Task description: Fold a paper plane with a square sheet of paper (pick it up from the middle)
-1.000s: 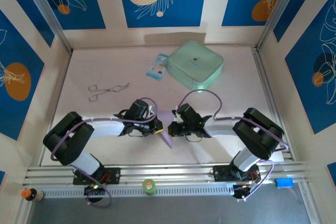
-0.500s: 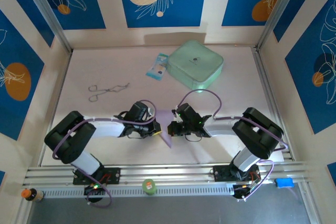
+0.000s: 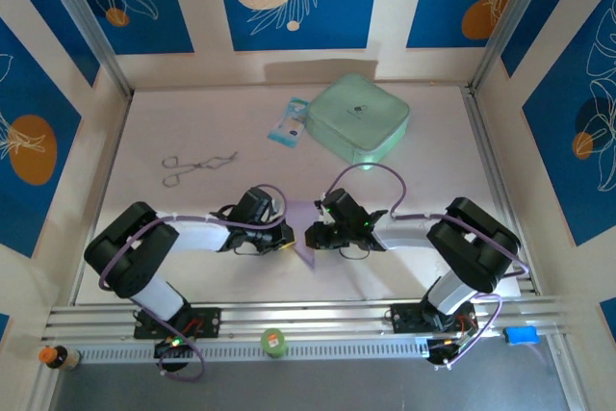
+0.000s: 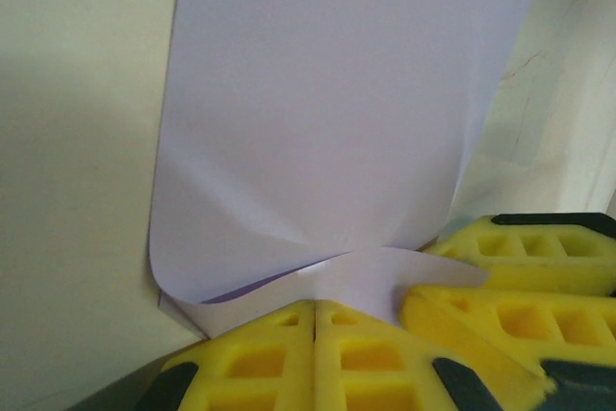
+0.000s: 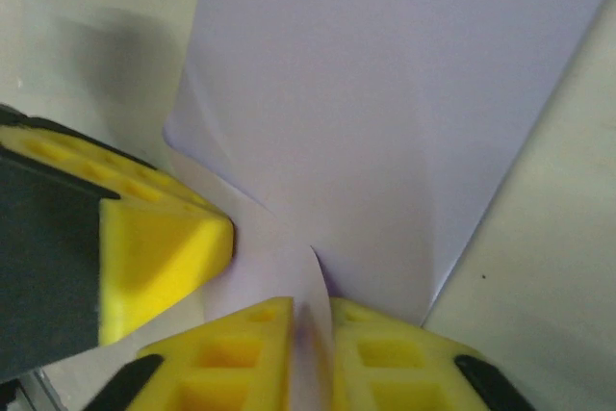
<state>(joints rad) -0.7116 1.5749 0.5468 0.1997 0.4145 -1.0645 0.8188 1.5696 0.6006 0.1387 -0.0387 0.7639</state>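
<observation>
**Overhead:** two end effectors meet at the near middle of the pale counter [image 3: 423,180], with one pale lavender square sheet of paper [image 3: 307,253] creased between them. From the left, one pair of thin metal tongs [image 3: 197,166] lies well apart. The left end effector [image 3: 291,238] and the right end effector [image 3: 314,236] face each other across the sheet. Behind them sit one blue-white packet [image 3: 289,122] and, just beside it, one mint-green rounded square case [image 3: 358,118].

**Left wrist camera:** this close view gives what the overhead cannot. The left end effector's yellow foam pads [image 4: 250,353] are clenched together on the sheet's folded bottom edge. Two pads of the right one are close by at right.

**Right wrist camera:** one pad of the left end effector sits at left. The right end effector's own pads [image 5: 385,363] stand a sliver apart with a paper fold between them. They are not gripping it.
</observation>
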